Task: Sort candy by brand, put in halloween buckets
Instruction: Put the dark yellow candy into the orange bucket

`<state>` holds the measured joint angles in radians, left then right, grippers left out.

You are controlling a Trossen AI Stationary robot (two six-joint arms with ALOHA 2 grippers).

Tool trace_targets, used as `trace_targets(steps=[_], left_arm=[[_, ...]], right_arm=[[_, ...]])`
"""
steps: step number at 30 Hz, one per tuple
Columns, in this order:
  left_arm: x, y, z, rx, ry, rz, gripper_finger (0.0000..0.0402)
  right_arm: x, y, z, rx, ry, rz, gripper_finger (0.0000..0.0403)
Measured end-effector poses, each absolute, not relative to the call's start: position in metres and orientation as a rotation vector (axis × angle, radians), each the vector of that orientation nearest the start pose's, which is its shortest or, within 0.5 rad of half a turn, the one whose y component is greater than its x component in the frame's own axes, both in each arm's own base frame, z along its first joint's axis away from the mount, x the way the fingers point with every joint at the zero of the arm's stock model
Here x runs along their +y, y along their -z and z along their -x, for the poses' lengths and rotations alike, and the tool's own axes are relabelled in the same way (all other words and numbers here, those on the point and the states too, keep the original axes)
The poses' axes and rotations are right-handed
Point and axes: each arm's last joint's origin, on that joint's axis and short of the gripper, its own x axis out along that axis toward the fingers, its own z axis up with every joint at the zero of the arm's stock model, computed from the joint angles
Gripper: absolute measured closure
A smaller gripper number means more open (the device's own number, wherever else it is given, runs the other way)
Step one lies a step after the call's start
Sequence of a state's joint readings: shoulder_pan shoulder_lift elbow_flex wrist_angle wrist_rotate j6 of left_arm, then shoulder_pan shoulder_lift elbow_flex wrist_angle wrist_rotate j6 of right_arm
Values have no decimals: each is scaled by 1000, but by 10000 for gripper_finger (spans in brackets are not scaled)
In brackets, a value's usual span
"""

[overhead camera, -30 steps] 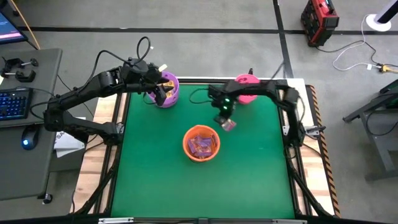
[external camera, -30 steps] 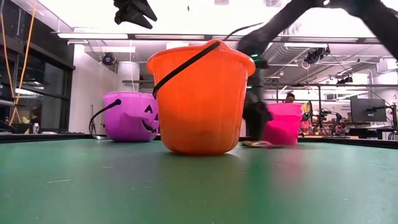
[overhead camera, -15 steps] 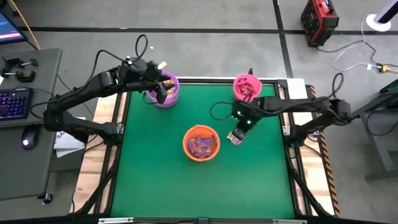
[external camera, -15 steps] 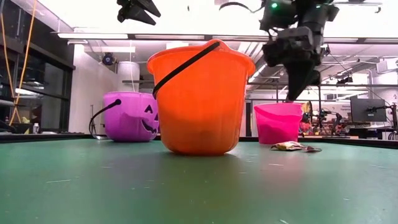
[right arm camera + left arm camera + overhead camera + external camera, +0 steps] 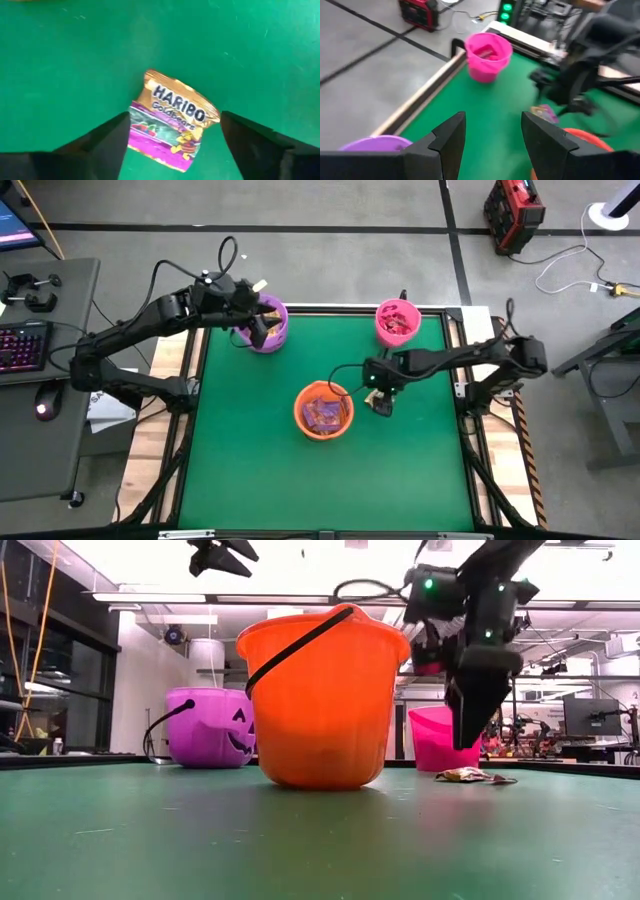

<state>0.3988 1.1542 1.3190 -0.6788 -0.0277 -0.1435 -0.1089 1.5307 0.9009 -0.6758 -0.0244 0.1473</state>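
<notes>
A Haribo candy packet [image 5: 172, 125], gold and purple, lies flat on the green bench [image 5: 400, 470] just beside the orange bucket [image 5: 323, 409], on its pink-bucket [image 5: 397, 320] side. Right gripper [image 5: 381, 404] hangs over it, jaws wide, empty. Best approach: drop straight down, centre the packet btwn the jaws, pinch firmly. Left gripper [image 5: 258, 332] waits over the purple bucket [image 5: 268, 326], jaws apart, w/ nothing held. Grey workshop floor around.

Bright overhead glare; left wrist view blurred
</notes>
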Motion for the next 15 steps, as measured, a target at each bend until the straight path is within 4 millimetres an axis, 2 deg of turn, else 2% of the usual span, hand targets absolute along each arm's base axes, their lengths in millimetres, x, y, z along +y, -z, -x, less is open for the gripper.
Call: trace_targets(steps=[3, 9, 12, 15], left_arm=[[86, -398, -207, 484, -379, 278, 220], [72, -396, -196, 531, -245, 332, 220], [60, -386, -193, 498, -194, 341, 222], [47, -370, -193, 395, -153, 373, 226]], right_arm=[[-29, -167, -270, 1343, 161, -177, 83], [-31, -144, -276, 1426, 174, -62, 83], [-31, -137, -278, 1457, 168, -72, 102], [-27, -134, -277, 1482, 171, -83, 155]])
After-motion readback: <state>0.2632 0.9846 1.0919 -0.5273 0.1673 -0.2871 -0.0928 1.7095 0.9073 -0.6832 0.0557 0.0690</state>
